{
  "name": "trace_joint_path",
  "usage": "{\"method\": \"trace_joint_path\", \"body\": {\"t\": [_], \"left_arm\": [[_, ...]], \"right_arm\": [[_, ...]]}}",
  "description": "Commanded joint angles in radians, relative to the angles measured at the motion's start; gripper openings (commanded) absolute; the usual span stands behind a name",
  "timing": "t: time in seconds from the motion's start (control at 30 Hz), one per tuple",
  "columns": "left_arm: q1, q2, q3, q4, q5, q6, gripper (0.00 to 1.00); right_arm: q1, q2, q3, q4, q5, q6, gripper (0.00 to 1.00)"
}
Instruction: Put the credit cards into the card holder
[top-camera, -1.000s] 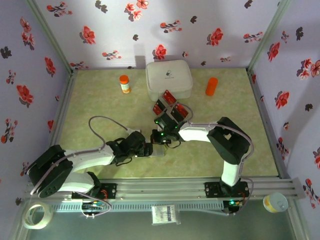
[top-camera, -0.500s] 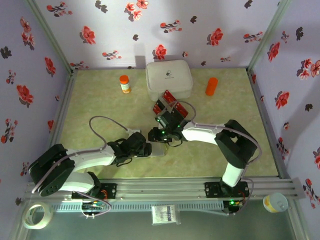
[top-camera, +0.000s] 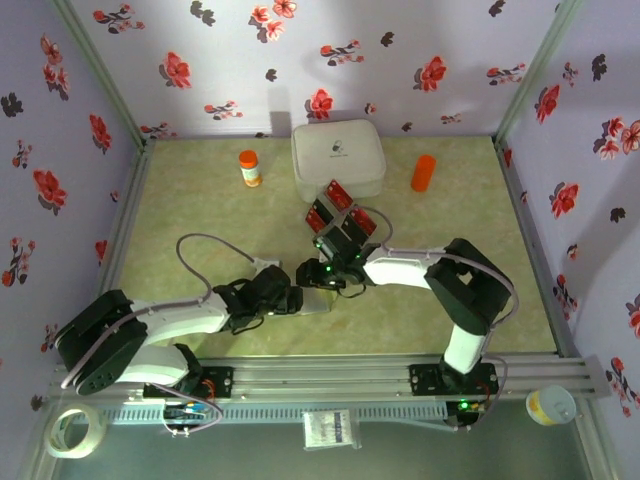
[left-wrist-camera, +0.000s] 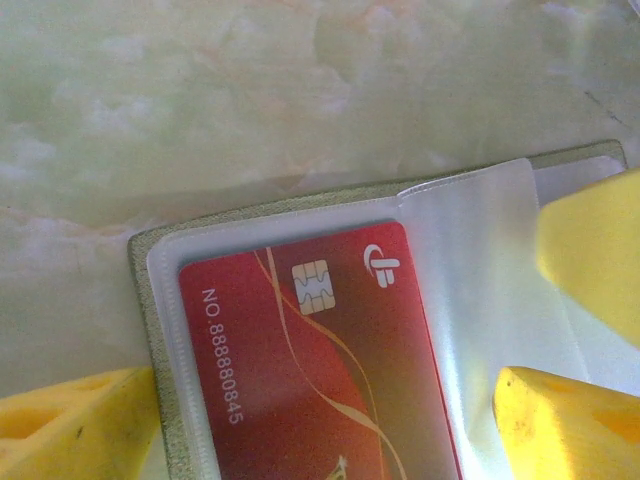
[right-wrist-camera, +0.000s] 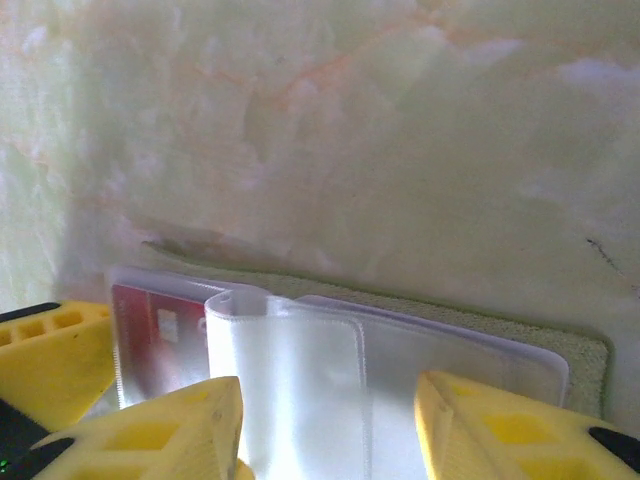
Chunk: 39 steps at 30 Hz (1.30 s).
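card holder (left-wrist-camera: 141, 300) lies open and flat on the green marbled table (left-wrist-camera: 300, 90), near the front centre, between the two grippers. outer rim olive-green; interior fitted with clear plastic sleeves (right-wrist-camera: 290, 370). one sleeve contains a red card (left-wrist-camera: 310, 370) with chip and printed number. left gripper (left-wrist-camera: 320, 430): jaws spread, one finger at each side of the red card. right gripper (right-wrist-camera: 325, 430): jaws spread over an upturned sleeve. loose credit cards (top-camera: 337, 193) lie further back, just in front of the white case (top-camera: 338, 155).
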<state>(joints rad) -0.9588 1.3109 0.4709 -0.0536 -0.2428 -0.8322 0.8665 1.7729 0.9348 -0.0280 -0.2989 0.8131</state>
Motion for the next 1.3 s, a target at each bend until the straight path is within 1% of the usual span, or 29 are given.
{"method": "trace_joint_path", "body": {"t": [0.0,0.27,0.43,0.63,0.73,0.83,1.0,1.17,1.27], "left_arm": [[-0.009,0.006,-0.039,-0.003,0.031,-0.002,0.9],[-0.01,-0.005,-0.048,-0.003,0.023,0.003,0.92],[-0.009,-0.022,-0.049,-0.007,0.019,0.002,0.94],[-0.006,-0.111,-0.028,-0.063,-0.005,0.021,0.99],[0.003,-0.187,-0.02,-0.101,-0.023,0.026,1.0],[0.024,-0.277,-0.026,-0.151,-0.048,0.016,1.0],[0.096,-0.412,-0.034,-0.268,-0.077,-0.028,1.0],[0.163,-0.504,-0.048,-0.324,-0.084,-0.052,1.0],[0.187,-0.537,-0.055,-0.345,-0.084,-0.052,1.0]], "right_arm": [[-0.001,0.026,-0.016,0.016,-0.019,0.021,0.5],[-0.002,0.034,-0.019,0.034,-0.039,0.036,0.5],[-0.002,0.009,-0.025,0.062,-0.061,0.061,0.49],[0.002,-0.056,-0.024,0.062,-0.072,0.085,0.49],[0.01,-0.076,-0.017,0.056,-0.074,0.095,0.49],[0.025,-0.079,-0.003,0.056,-0.075,0.104,0.5],[0.059,-0.063,0.018,0.07,-0.059,0.132,0.51],[0.093,-0.024,0.037,0.11,-0.043,0.17,0.52],[0.106,0.013,0.044,0.156,-0.043,0.203,0.52]]}}
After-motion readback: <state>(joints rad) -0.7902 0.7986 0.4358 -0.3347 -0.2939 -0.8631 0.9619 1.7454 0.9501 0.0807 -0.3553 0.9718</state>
